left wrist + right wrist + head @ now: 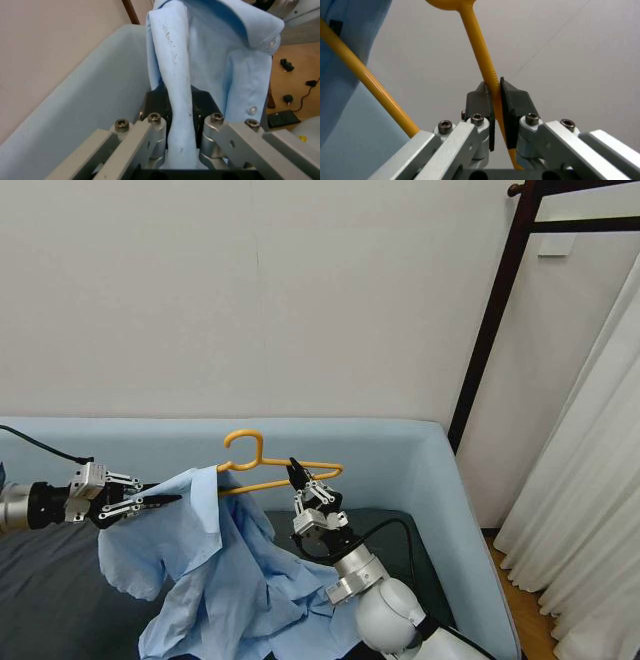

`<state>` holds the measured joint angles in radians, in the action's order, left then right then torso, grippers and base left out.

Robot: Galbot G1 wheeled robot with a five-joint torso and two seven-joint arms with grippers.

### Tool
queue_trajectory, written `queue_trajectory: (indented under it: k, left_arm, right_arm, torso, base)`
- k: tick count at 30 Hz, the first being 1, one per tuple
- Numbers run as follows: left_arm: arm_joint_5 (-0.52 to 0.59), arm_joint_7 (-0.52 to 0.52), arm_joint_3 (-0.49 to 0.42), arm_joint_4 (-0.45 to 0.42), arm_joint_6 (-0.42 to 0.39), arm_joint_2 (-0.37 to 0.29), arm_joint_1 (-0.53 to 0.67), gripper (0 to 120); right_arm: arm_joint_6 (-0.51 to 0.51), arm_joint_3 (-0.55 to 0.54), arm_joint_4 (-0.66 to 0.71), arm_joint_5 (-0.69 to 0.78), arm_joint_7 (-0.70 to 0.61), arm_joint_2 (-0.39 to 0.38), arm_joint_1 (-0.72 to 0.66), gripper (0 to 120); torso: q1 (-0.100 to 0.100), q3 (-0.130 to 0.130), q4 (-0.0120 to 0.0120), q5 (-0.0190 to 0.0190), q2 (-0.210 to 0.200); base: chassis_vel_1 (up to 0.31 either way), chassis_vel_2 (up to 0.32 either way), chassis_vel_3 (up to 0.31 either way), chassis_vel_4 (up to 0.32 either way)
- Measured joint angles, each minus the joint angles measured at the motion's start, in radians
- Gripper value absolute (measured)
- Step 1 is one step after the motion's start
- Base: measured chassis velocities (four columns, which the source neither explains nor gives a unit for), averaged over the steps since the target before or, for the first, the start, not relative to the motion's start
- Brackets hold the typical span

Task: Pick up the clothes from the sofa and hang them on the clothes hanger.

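A light blue shirt (225,575) hangs in the air over the sofa, its collar end draped on an orange hanger (262,470). My left gripper (170,500) reaches in from the left and is shut on a fold of the shirt (177,108) beside the collar. My right gripper (298,475) rises from below and is shut on the hanger's right end, the orange bar (487,71) pinched between its black pads (512,103). The shirt's lower part sags onto the seat.
The light blue sofa back (400,445) runs behind the hanger, with a dark seat cushion (40,580) below. A dark wooden clothes rack post (490,320) stands at the right by the wall, and a white curtain (590,510) hangs beside it.
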<state>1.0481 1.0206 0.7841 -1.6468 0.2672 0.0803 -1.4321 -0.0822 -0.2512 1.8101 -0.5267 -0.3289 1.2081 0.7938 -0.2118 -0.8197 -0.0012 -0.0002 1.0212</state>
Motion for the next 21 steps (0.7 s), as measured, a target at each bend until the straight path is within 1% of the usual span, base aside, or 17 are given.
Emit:
queue_trajectory:
  k: [4,7,8,11,12,14,15,16,17,18,20,21]
  left_arm:
    - [0.003,0.018,0.001,0.008,-0.002,0.001,0.002,7]
    - [0.003,0.026,0.001,0.023,-0.008,0.001,0.004,7]
    - [0.003,0.026,0.001,0.023,-0.008,0.001,0.004,7]
    - [0.016,0.023,0.001,0.037,-0.009,0.003,0.007,7]
    - [0.016,0.023,0.001,0.037,-0.009,0.003,0.007,7]
    - [0.023,0.019,0.001,0.05,-0.009,0.007,0.011,7]
    - [0.024,0.018,0.001,0.053,-0.009,0.008,0.012,7]
    - [0.027,0.016,0.001,0.062,-0.008,0.013,0.015,7]
    - [0.028,0.016,0.002,0.067,-0.007,0.018,0.018,7]
    - [0.028,0.016,0.002,0.067,-0.007,0.018,0.018,7]
    - [0.029,0.016,0.003,0.076,-0.005,0.026,0.023,7]
    - [0.029,0.016,0.004,0.08,-0.003,0.029,0.025,7]
  right_arm:
    - [0.001,-0.002,0.004,0.01,-0.005,0.002,-0.001,4]
    - [0.001,-0.001,0.012,0.041,-0.008,-0.002,0.007,18]
    - [0.001,-0.001,0.012,0.041,-0.008,-0.002,0.007,18]
    - [-0.014,-0.005,0.039,0.138,-0.011,-0.019,0.039,32]
    - [-0.014,-0.005,0.039,0.138,-0.011,-0.019,0.039,32]
    - [-0.058,-0.005,0.069,0.223,0.0,-0.038,0.073,41]
    - [-0.072,-0.004,0.076,0.24,0.009,-0.043,0.082,42]
    - [-0.109,0.0,0.092,0.277,0.037,-0.057,0.111,51]
    - [-0.125,0.002,0.094,0.298,0.063,-0.068,0.13,53]
    - [-0.125,0.002,0.094,0.298,0.063,-0.068,0.13,53]
    - [-0.123,-0.001,0.065,0.364,0.128,-0.086,0.15,62]
    - [-0.101,-0.007,0.035,0.411,0.154,-0.089,0.15,68]
  torso:
    - [0.0,0.0,0.0,0.0,0.0]
    - [0.0,0.0,0.0,0.0,0.0]
    - [0.0,0.0,0.0,0.0,0.0]
    - [0.0,0.0,0.0,0.0001,0.0]
    - [0.0,0.0,0.0,0.0001,0.0]
    - [0.0,0.0,0.0,0.0,0.0]
    - [0.0,0.0,-0.0001,0.0,0.0]
    - [0.0,0.0,-0.0001,0.0,0.0]
    - [0.0,0.0,-0.0001,0.0,0.0]
    - [0.0,0.0,-0.0001,0.0,0.0]
    - [0.0,0.0,-0.0002,0.0,0.0]
    - [0.0,0.0,-0.0002,0.0,0.0]
  base:
    - [0.0,0.0,0.0,0.0]
    - [0.0,0.0,0.0,0.0]
    - [0.0,0.0,0.0,0.0]
    - [0.0,0.0,0.0,0.0]
    - [0.0,0.0,0.0,0.0]
    - [0.0,0.0,0.0,0.0]
    - [0.0,0.0,0.0,0.0]
    - [0.0,0.0,0.0,0.0]
    - [0.0,0.0,0.0,0.0]
    - [0.0,0.0,0.0,0.0]
    - [0.0,0.0,0.0,0.0]
    - [0.0,0.0,0.0,0.0]
